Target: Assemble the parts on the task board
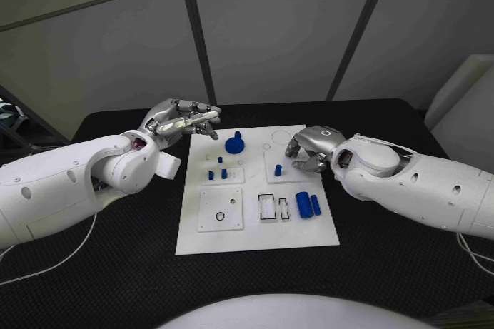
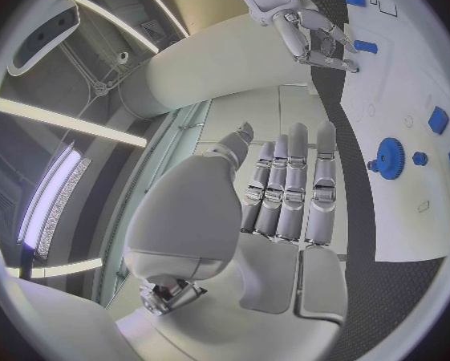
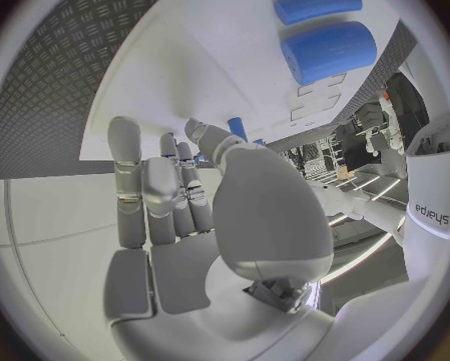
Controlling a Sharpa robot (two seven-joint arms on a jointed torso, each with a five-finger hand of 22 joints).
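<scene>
The white task board (image 1: 258, 222) lies mid-table. On it are a blue gear (image 1: 235, 145), three small blue pegs (image 1: 217, 173), an upright blue peg (image 1: 277, 170), and a thick blue cylinder (image 1: 304, 204) beside a thin one (image 1: 316, 205). My left hand (image 1: 183, 118) hovers off the board's far left corner, fingers straight and side by side, holding nothing (image 2: 285, 192); the gear (image 2: 390, 157) lies past its fingertips. My right hand (image 1: 309, 147) hangs over the board's far right part, just right of the upright peg (image 3: 237, 128), fingers curved down and empty (image 3: 175, 192).
Two empty rectangular slots (image 1: 273, 205) lie left of the cylinders (image 3: 330, 52). A square inset plate (image 1: 220, 209) with a small black ring sits at the board's near left. Black table (image 1: 113, 272) surrounds the board.
</scene>
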